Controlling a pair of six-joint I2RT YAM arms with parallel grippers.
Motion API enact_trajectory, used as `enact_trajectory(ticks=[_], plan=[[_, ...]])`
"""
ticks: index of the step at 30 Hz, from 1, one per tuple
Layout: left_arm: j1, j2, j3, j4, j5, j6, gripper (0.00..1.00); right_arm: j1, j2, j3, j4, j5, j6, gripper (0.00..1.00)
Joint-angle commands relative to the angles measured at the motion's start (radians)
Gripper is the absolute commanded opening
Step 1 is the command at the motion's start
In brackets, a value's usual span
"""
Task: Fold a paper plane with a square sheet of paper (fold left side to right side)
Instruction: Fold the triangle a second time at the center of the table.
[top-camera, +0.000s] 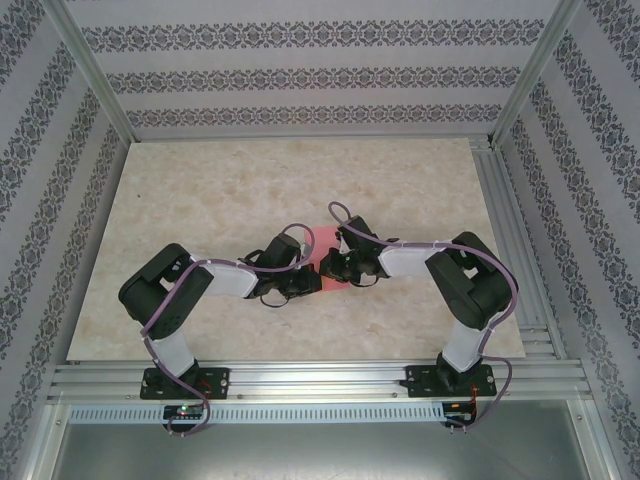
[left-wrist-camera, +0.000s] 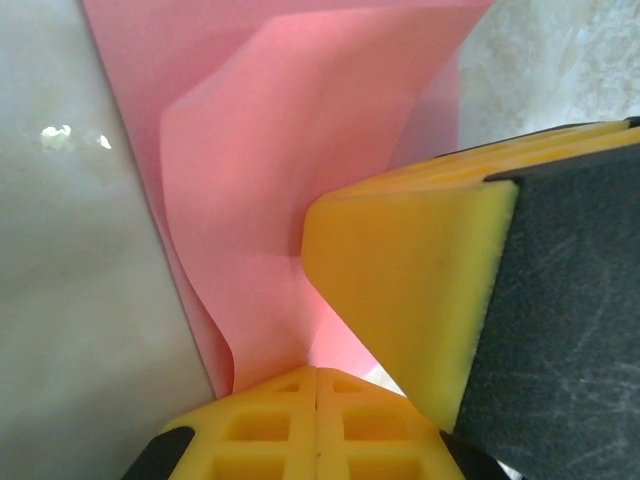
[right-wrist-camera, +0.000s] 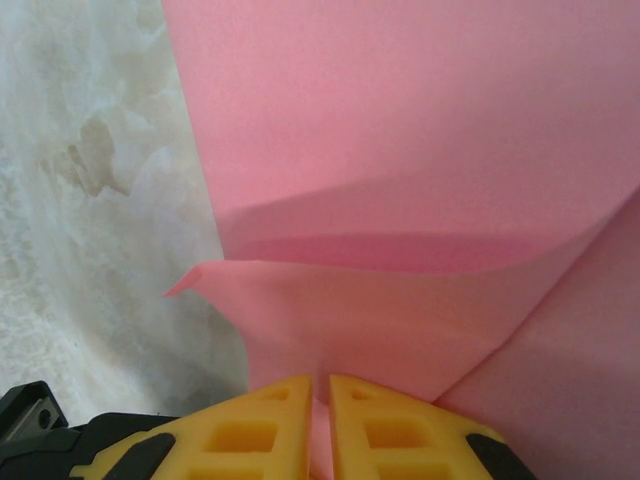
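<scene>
Pink thin paper sheet (right-wrist-camera: 400, 130), one, creased, mid-table between two claws. Left gripper (left-wrist-camera: 316, 373) pressed together, pinching its edge. Right gripper (right-wrist-camera: 319, 386) slightly open around it. Beige marble-look tabletop (top-camera: 210, 200), patterned wallpaper walls (top-camera: 300, 75).

A pale, marble-patterned counter (top-camera: 200, 200) fills the middle of the overhead view, closed in on three sides by walls (top-camera: 300, 80) papered in grey-and-white bands of ornament, with two slanting metal posts (top-camera: 90, 70) at the far corners. Ribbed aluminium rails (top-camera: 320, 378) run along the near edge and up the right side, with a slotted strip (top-camera: 320, 412) and a plain grey panel (top-camera: 320, 450) in front. Up close the counter looks glossy with small glints in the left wrist view, and shows a brownish vein (right-wrist-camera: 95, 155) in the right wrist view.
</scene>
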Motion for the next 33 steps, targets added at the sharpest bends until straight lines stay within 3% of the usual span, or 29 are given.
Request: enact_trajectory(ticks=[1,33], plan=[[-0.019,0.041,-0.029,-0.074,-0.042,-0.007,0.08,-0.008,0.018,0.034,-0.061,0.072,-0.065,0.14],[-0.020,0.038,-0.046,-0.067,-0.042,-0.014,0.07,-0.203,0.072,0.135,-0.157,0.089,-0.242,0.14]])
